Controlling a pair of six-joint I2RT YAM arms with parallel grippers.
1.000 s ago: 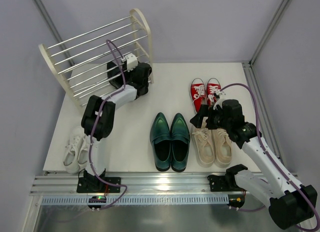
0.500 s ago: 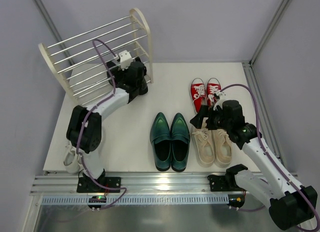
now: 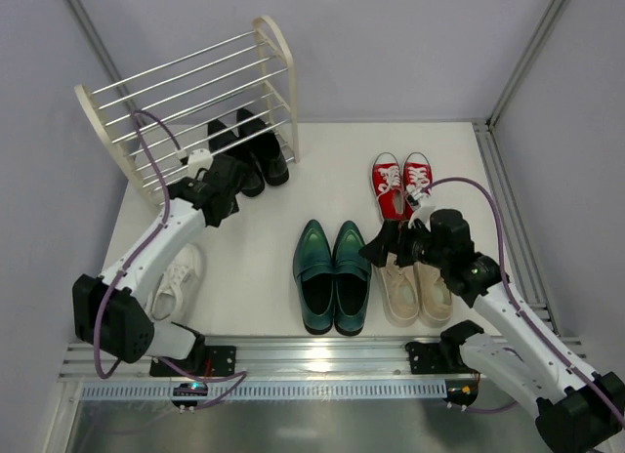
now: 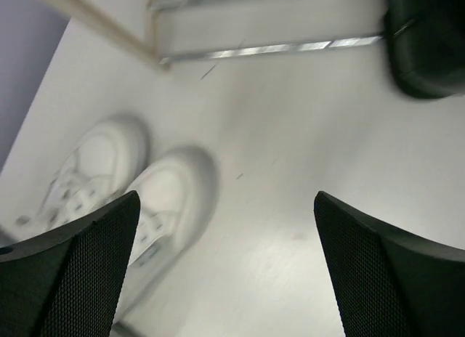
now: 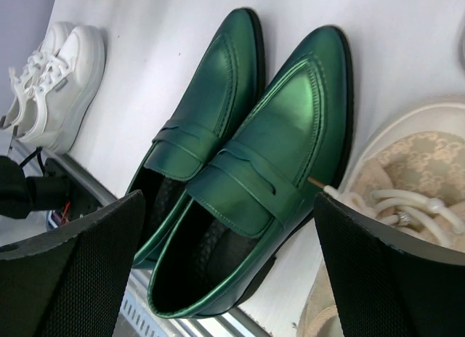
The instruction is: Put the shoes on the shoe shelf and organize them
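The shoe shelf [image 3: 115, 145] stands at the back left, its silver rods [image 4: 270, 50] showing in the left wrist view too. A pair of glossy black dress shoes [image 3: 250, 148] lies side by side at its bottom right, toes in among the rods; one heel [image 4: 427, 50] shows in the left wrist view. My left gripper [image 3: 221, 186] hangs open just in front of them, empty [image 4: 229, 279]. White sneakers [image 3: 177, 277] [image 4: 109, 181] lie at the front left. Green loafers [image 3: 333, 273] [image 5: 247, 148] sit in the front middle, with my right gripper [image 3: 387, 244] [image 5: 229, 271] open above them.
Beige lace-up sneakers [image 3: 420, 289] [image 5: 414, 177] lie right of the loafers, partly under the right arm. Small red sneakers [image 3: 400, 183] with white toes sit behind them. The white sneakers [image 5: 54, 79] also show in the right wrist view. A metal rail [image 3: 312, 360] runs along the front edge.
My left gripper opened, let go of the black shoes at the shelf and pulled back toward the front left. The right gripper moved slightly left and nearer, toward the loafers.
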